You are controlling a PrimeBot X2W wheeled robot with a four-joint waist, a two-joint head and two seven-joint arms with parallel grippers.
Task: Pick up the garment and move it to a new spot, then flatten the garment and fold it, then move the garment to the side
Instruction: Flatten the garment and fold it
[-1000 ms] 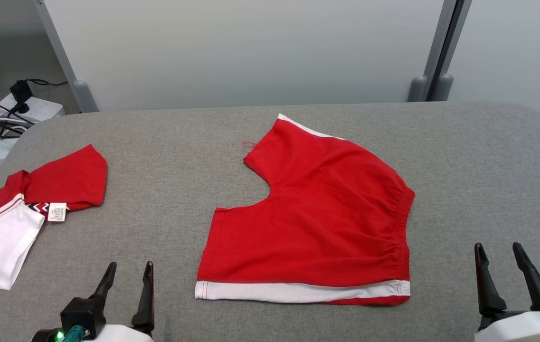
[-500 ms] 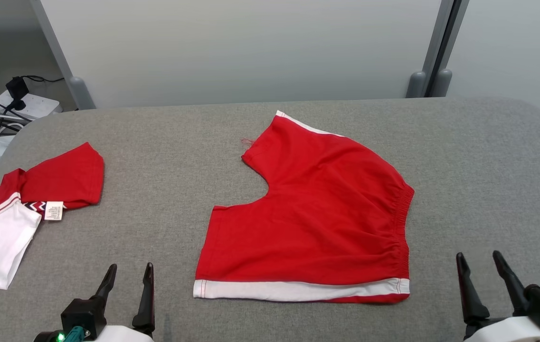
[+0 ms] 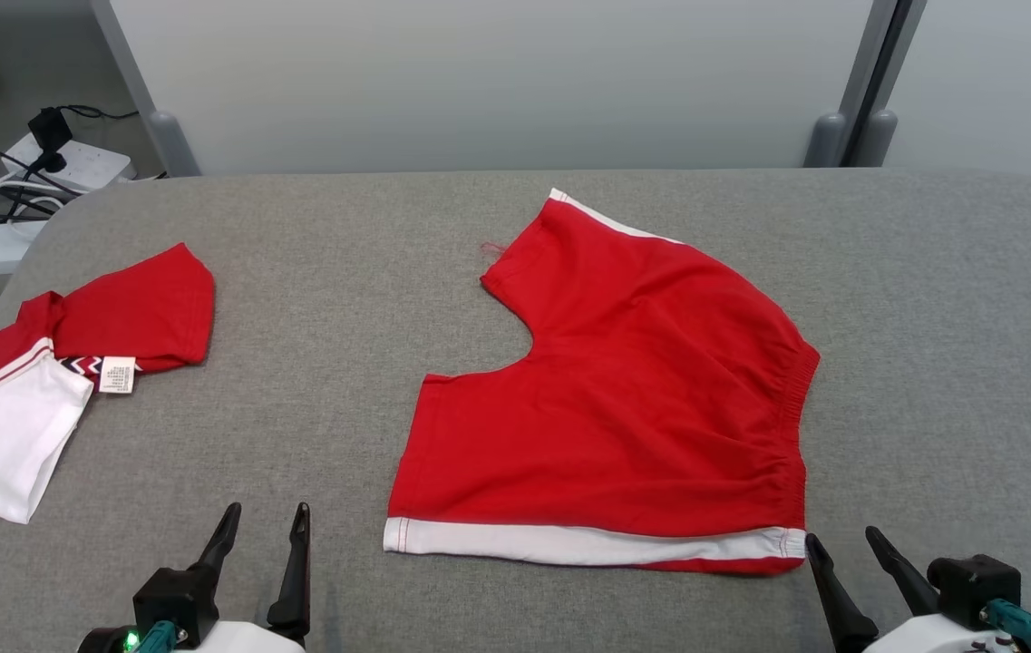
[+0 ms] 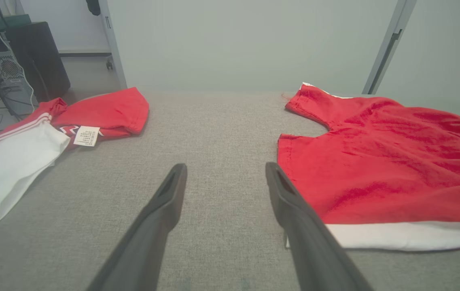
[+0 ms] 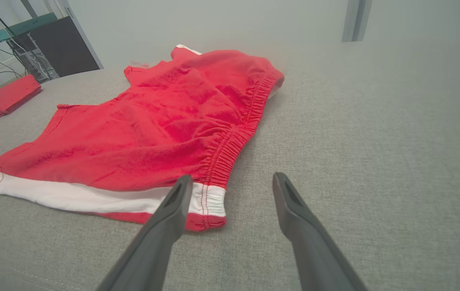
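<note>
Head view: red shorts (image 3: 624,399) flat, waistband (image 3: 796,413) rightward, legs leftward

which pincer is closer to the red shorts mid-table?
Right. The right pincer sits open just beside the near waistband corner of the red shorts. The left pincer, also open, stands off their near leg corner with a wider strip of bare table between.

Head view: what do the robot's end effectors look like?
The left end effector and right end effector each have two long, dark, tapering fingers on a black block, with a white forearm shell and teal connector. A green light glows on the left.
</note>
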